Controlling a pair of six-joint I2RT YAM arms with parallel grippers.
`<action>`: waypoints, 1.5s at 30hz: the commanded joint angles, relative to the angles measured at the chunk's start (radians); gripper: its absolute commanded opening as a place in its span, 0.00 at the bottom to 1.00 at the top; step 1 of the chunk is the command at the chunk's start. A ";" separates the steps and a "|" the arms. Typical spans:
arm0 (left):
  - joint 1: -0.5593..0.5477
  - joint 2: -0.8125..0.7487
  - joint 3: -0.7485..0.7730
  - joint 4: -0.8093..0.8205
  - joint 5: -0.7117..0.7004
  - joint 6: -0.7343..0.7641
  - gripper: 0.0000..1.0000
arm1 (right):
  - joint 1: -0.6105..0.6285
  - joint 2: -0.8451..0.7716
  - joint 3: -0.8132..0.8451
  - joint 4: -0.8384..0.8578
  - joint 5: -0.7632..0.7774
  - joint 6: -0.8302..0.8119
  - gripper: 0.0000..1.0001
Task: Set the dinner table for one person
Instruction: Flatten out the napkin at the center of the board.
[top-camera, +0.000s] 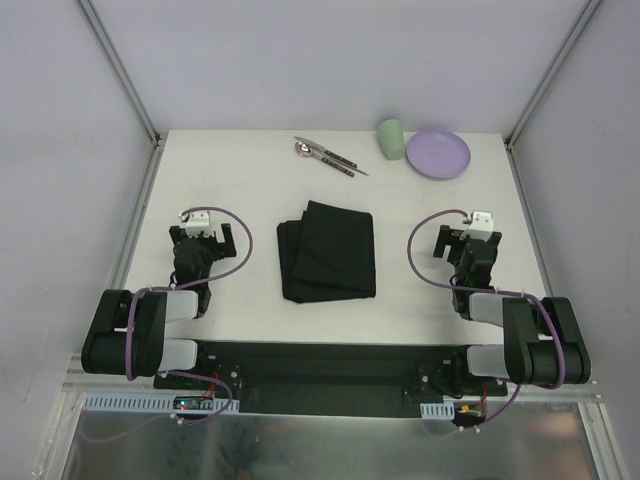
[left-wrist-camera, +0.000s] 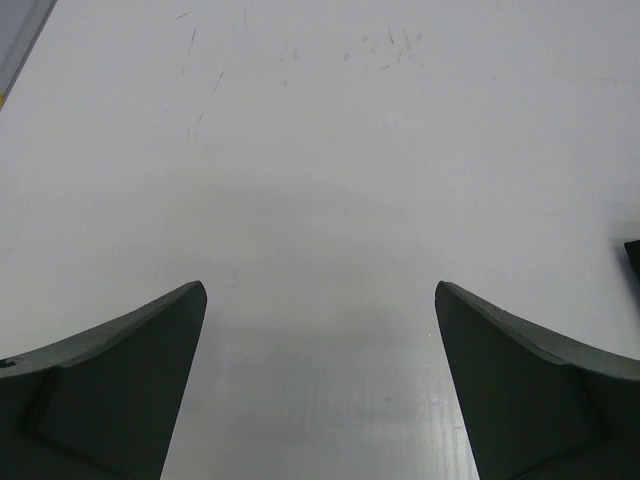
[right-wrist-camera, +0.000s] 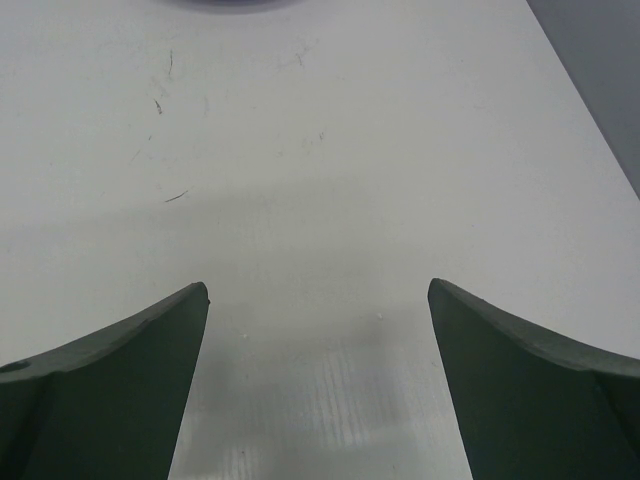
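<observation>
The white table (top-camera: 250, 185) fills the middle of the overhead view, its left and right edges running along grey frame rails (top-camera: 133, 250) with pale walls rising just outside them. A folded black cloth (top-camera: 328, 250) lies at the centre, between the two arms and apart from both. Along the far edge sit, from left to right, a bunch of cutlery (top-camera: 325, 155), a pale green cup (top-camera: 390, 138) and a purple plate (top-camera: 438, 153). The cup is just beside the plate, though whether they touch cannot be told. A bare white band separates this row from the cloth, and bare strips run down either side of the cloth to the arms.

The left hand (top-camera: 203, 238) sits near the left rail, its arm folded back on itself low by the base, fingers pointing toward the far edge. Its fingers stand wide apart, and its wrist view shows only scuffed table surface between them, with a dark corner of the cloth at the right border.

The right hand (top-camera: 468, 240) mirrors this pose near the right edge, also spread wide over bare table. The plate's rim shows at the top of its wrist view, and the table's right edge cuts across the upper corner.
</observation>
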 joint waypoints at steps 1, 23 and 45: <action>0.004 0.003 -0.003 0.056 -0.009 -0.001 0.99 | 0.000 -0.003 0.009 0.049 -0.011 -0.008 0.96; 0.004 0.003 -0.001 0.054 -0.011 -0.003 0.99 | 0.080 -0.311 0.151 -0.388 0.250 0.034 0.96; -0.239 -0.098 0.391 -0.663 -0.520 -0.121 0.99 | 0.379 -0.409 0.690 -1.422 0.132 0.271 0.96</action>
